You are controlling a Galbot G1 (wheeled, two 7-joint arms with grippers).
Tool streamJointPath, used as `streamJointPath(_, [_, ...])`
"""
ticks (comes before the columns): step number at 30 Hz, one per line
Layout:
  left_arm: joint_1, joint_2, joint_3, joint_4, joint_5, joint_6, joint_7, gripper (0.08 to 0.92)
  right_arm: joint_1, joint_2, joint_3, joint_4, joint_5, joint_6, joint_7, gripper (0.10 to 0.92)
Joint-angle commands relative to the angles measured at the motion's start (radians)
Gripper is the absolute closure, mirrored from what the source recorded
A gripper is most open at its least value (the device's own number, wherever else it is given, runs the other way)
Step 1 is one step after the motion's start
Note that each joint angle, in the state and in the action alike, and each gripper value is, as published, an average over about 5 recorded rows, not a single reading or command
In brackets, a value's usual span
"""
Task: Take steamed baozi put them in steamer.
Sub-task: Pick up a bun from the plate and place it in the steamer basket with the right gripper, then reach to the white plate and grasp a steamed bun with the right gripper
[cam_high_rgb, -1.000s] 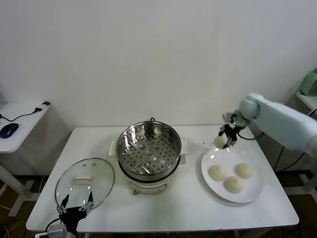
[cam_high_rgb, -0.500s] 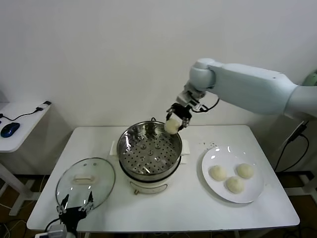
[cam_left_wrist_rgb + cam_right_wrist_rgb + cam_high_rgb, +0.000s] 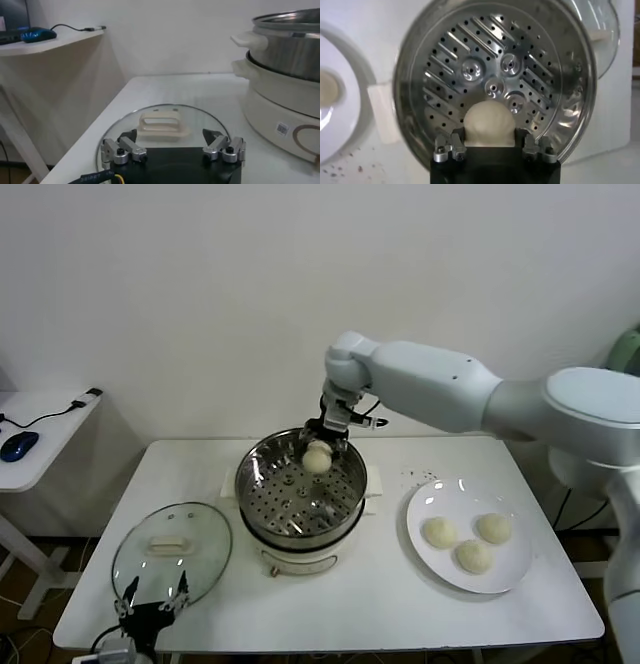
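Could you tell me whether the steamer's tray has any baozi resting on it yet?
Empty: the steamer shows only bare perforated tray; the right pincer holds one baozi above it, three others on the plate.

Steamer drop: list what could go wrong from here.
1. The right tool holds a baozi over the far side of the steamer, close to its rim; released here, it may strike the wall or roll on the perforated tray.
2. The soft bun may stick to a finger on opening.
3. Three buns wait on the plate; a central landing could crowd them.
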Motion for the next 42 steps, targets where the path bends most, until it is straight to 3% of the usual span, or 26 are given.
streamJointPath(1, [-0.002,0.0,0.0,0.004,0.002,0.0,-0.001,0.177,-0.084,0.102,0.069,-0.19,-0.13,0.108,0.018,0.377])
streamJointPath(10, [-0.014,0.002,0.003,0.011,-0.001,0.001,-0.002,0.177,-0.115,0.142,0.08,-0.272,-0.131,0.112,0.027,0.349])
streamJointPath(16, [-0.021,0.003,0.004,0.016,-0.005,0.002,-0.005,0.177,-0.12,0.154,0.082,-0.286,-0.113,0.12,0.033,0.232])
streamJointPath(22, [-0.024,0.002,0.004,0.016,-0.006,0.002,-0.007,0.177,-0.099,0.131,0.069,-0.235,-0.091,0.119,0.038,0.203])
streamJointPath(25, [-0.024,0.0,0.005,0.011,-0.007,0.003,-0.007,0.177,-0.048,0.083,0.035,-0.152,-0.006,0.11,0.004,0.203])
streamJointPath(30, [-0.021,-0.004,0.008,-0.002,-0.006,0.006,-0.006,0.177,0.143,-0.029,-0.089,-0.006,0.313,0.066,-0.094,0.203])
streamJointPath(33, [-0.02,-0.009,0.011,-0.006,-0.003,0.006,-0.005,0.177,0.274,-0.111,-0.192,0.053,0.543,-0.016,-0.126,0.203])
streamJointPath(36, [-0.018,-0.012,0.012,-0.009,-0.002,0.007,-0.005,0.177,0.414,-0.254,-0.369,0.171,0.765,-0.209,-0.13,0.202])
streamJointPath(38, [-0.018,-0.012,0.01,-0.01,-0.002,0.006,-0.005,0.177,0.488,-0.37,-0.478,0.261,0.808,-0.372,-0.113,0.203])
streamJointPath(42, [-0.02,-0.01,0.006,-0.004,-0.005,0.004,-0.005,0.177,0.572,-0.562,-0.657,0.4,0.752,-0.56,-0.058,0.203])
